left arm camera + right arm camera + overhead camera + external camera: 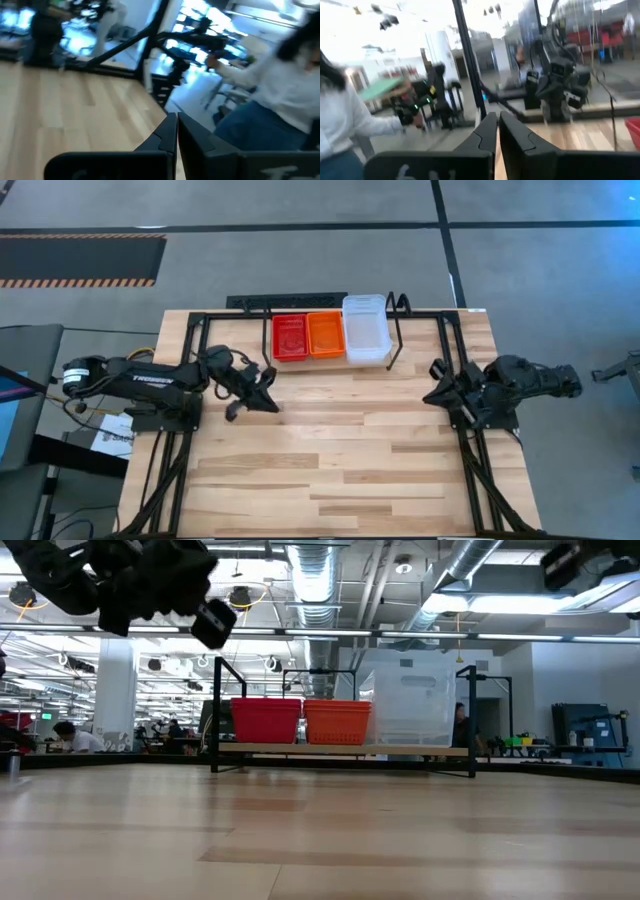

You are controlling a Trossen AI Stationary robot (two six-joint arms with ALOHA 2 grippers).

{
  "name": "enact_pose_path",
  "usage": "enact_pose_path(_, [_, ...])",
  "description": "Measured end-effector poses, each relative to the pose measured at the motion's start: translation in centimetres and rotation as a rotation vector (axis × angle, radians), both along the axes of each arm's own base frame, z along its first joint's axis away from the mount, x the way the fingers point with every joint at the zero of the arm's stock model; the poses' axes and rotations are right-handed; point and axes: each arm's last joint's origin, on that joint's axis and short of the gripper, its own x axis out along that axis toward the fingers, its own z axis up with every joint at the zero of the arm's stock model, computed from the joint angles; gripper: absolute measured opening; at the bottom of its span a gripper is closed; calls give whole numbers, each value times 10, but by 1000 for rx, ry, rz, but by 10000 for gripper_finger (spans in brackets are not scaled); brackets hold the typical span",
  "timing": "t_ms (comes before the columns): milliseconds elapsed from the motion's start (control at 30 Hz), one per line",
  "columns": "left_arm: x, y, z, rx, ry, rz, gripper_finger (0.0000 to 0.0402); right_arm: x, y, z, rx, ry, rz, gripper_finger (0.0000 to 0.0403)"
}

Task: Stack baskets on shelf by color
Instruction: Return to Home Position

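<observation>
Left hand point(177, 120) and right hand point(497, 117) are well apart; shelf point(430, 751) bears red stack point(265, 720), orange stack point(337, 721), clear stack point(412, 705), basket counts indistinct.

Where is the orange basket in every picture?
High view: the orange basket is top middle, between the red basket and the clear basket.
Low view: centre, right of the red basket.
Left wrist view: not in it.
Right wrist view: not in it.
Shared landmark: the red basket beside it.
</observation>
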Motion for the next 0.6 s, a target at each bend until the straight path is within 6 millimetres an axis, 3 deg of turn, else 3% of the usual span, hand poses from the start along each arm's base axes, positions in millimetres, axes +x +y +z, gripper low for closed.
enact_pose_path(100, [-7,5,7,21,-41,-51,0,-8,-1,-15,18,-96,3,41])
enact_pose_path(200, [-16,6,9,16,-26,-53,0,-3,0,-27,17,-57,9,40])
enact_pose_path(267, [-24,3,7,19,-39,-50,0,-3,0,-24,18,-58,6,41])
enact_pose_path(467, [-66,-15,-20,-26,-121,81,0,-3,-2,-25,34,-47,-21,41])
enact_pose_path(600, [-84,-27,-26,-49,-196,63,0,-3,-3,-26,32,-42,-31,40])
